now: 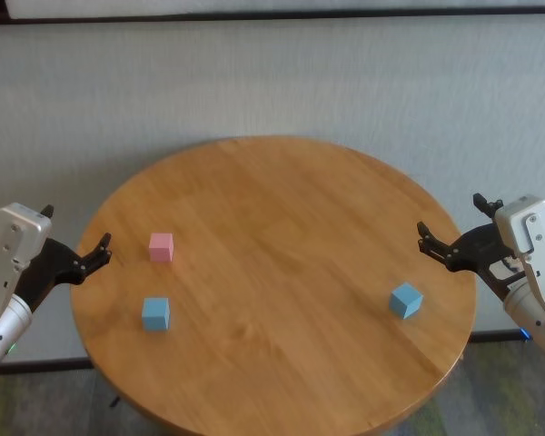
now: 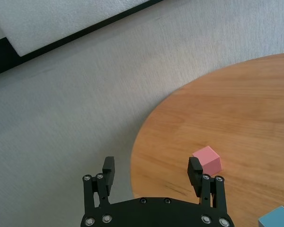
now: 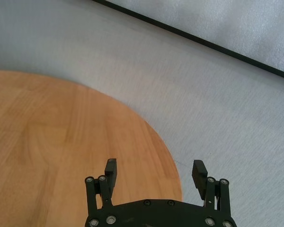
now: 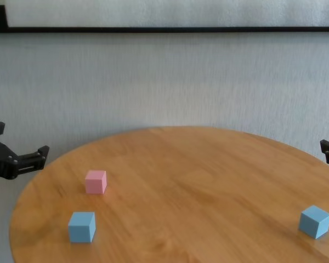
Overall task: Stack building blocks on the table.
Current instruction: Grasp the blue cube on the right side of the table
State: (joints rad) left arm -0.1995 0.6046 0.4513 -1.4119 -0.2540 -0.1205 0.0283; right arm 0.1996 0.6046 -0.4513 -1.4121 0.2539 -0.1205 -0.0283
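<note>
Room is wide across the middle of the round table [image 1: 282, 236], bare wood from centre to far rim. I see my left gripper [image 1: 73, 238] at the left edge, fingers spread wide and empty; the pink cube [image 1: 161, 246] sits just right of it, with a light blue cube [image 1: 155, 313] nearer. My right gripper [image 1: 456, 229] hangs at the right edge, equally spread and empty, the second light blue cube [image 1: 405, 300] near it, turned corner-on. All three are plain, matte, unstacked.
</note>
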